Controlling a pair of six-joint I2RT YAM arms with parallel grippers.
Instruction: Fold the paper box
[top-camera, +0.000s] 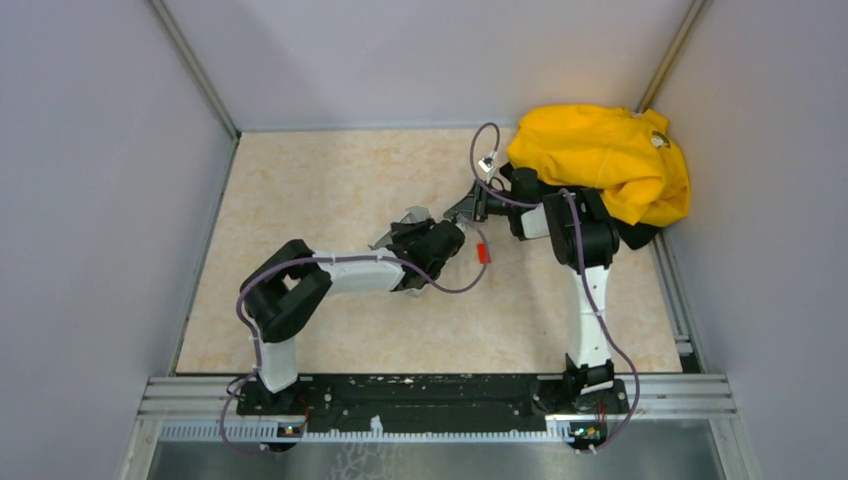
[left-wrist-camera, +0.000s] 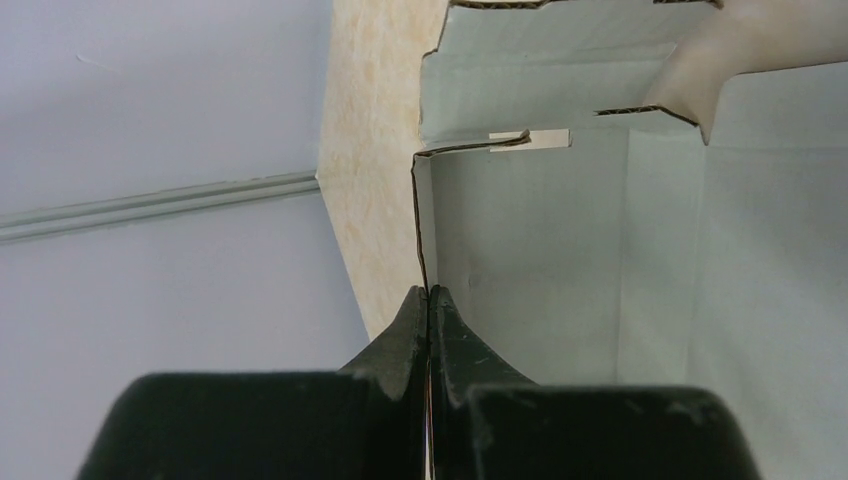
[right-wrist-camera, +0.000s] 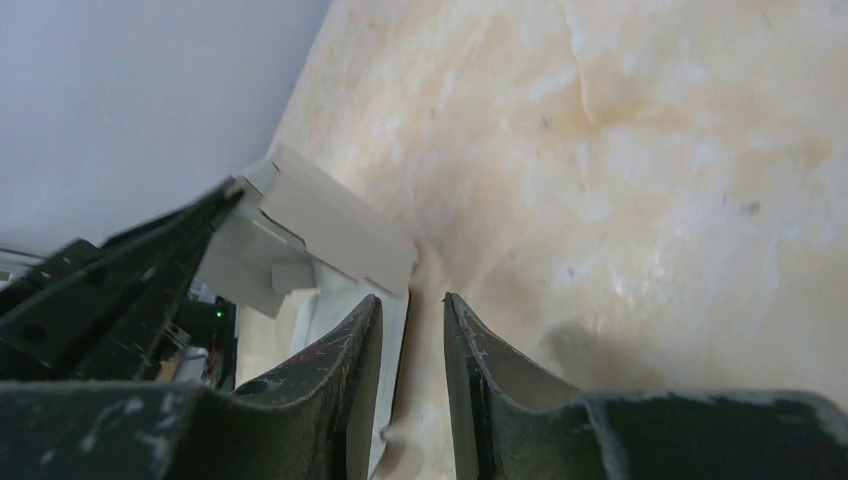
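Left gripper (left-wrist-camera: 428, 298) is pinching an upright wall edge of the paper box (left-wrist-camera: 560, 260), jaws pressed together; the box is sitting near the tabletop (right-wrist-camera: 650, 150) middle. Right gripper (right-wrist-camera: 412, 318) is standing part-spread, clamping nothing. Judging the box light, thin and easily creased, so gripping wall edges beside the folds

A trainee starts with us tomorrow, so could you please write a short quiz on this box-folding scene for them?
1. True or false: the left hand is shut on an edge of the paper box.
2. What lies in the far right corner of the table? A. a yellow garment B. a blue towel C. a metal bowl
3. Fill in: in its own wrist view the right hand stands ____, with the table showing between its fingers.
Key: 1 true; 2 A; 3 open.
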